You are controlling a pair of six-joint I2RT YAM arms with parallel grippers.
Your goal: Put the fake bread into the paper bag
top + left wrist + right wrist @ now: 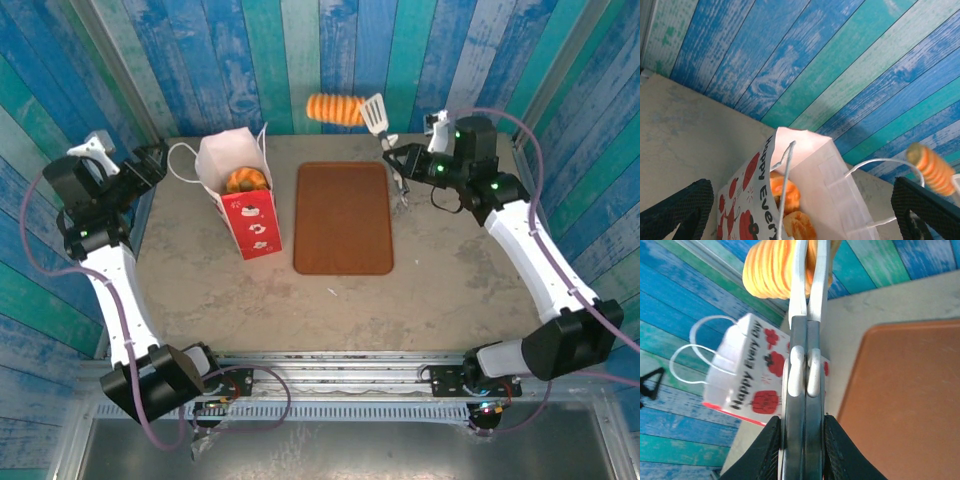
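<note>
A small upright paper bag (250,225), white above and red with white motifs below, is seen in the overhead view at the upper left of the grey table (220,290). Its mouth is open, and glossy golden-brown pastries (246,181) lie inside. A narrow strip of bare tabletop is left between its right side and the flat brown rectangular tray (343,218), and bare tabletop lies across the lower half of the frame. An orange ridged loaf (334,108) is held at the upper centre, in front of the blue plank wall (200,60), up and to the right of the bag's mouth and apart from it. It is pinched between the tips of grey-and-white tongs (805,340), whose arms are squeezed together by the right gripper (804,450), as the right wrist view makes plain. The left gripper (152,166) is found left of the bag's thin loop handles (182,160), apart from them. In the left wrist view its fingers (675,210) are shown spread wide, with the bag's mouth between them and two pastries visible within.
</note>
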